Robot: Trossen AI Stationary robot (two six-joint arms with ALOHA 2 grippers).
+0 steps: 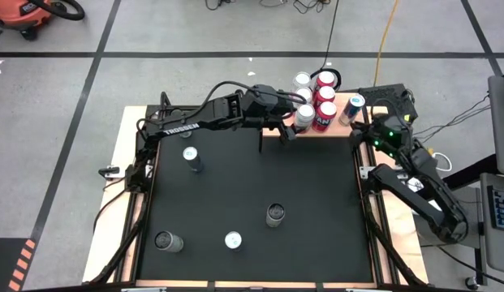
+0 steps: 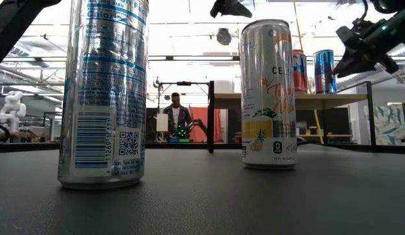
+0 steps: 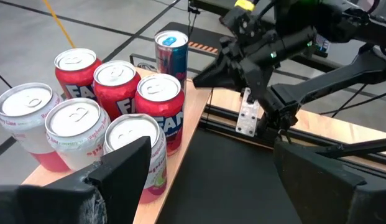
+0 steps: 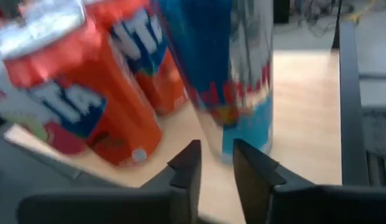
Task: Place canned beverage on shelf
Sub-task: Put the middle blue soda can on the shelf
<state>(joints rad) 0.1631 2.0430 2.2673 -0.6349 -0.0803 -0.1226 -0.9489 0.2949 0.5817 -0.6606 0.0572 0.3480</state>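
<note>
The shelf [image 1: 337,122] stands at the far right edge of the black counter [image 1: 252,203], its light-wood board raised on a black frame. A cluster of six cans occupies the left part of the board: three red cans [image 3: 160,109] and three pale silver-topped cans [image 3: 74,134], packed touching one another. A blue-and-silver can [image 1: 352,108] stands upright on the right part of the board, apart from the cluster. The right tool [image 4: 212,163] is just beside this blue-and-silver can, on its right; its fingers stand close together with a narrow gap, and the can sits beyond the fingertips, not between them. The left tool [image 1: 286,123] hovers at the near edge of the shelf by the cluster, its fingers [image 3: 127,163] spread wide apart and holding nothing. Four more cans remain upright on the counter: one at the far left [image 1: 191,157], one near the centre [image 1: 275,214], and two along the near side [image 1: 168,241] [image 1: 233,240]. In the low view a person [image 2: 176,119] stands in the room behind the counter.
</note>
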